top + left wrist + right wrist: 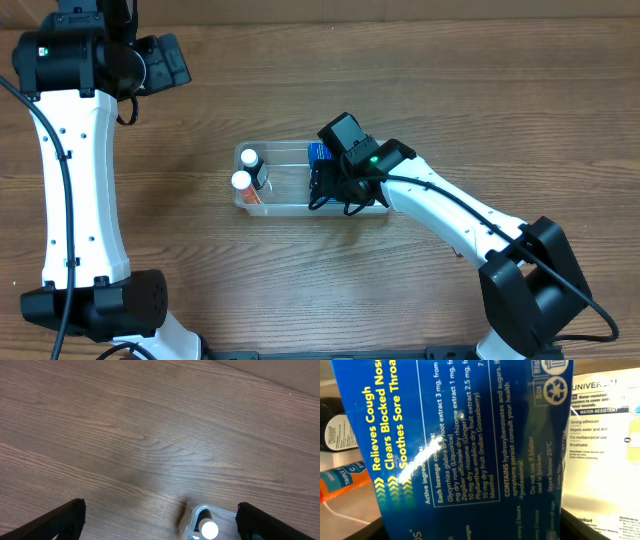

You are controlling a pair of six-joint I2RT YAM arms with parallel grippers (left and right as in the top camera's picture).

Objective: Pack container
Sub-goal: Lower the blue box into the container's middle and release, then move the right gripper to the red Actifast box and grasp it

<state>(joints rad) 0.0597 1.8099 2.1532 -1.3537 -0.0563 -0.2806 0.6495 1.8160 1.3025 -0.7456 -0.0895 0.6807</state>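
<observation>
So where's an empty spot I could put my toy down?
Bare wood stretches from the container to the left arm, and beyond the tub's far side. Inside, a gap shows between the two bottles and the blue box. The box end is crowded: the right gripper is there.

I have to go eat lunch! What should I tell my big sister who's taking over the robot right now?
Left gripper: open, empty, over bare table, away from the container.
Right gripper: shut on the blue box, low over the container's right end.
Done: two white-capped bottles stand in its left end.
Left to do: probably set the box down inside, release, pull away.
</observation>
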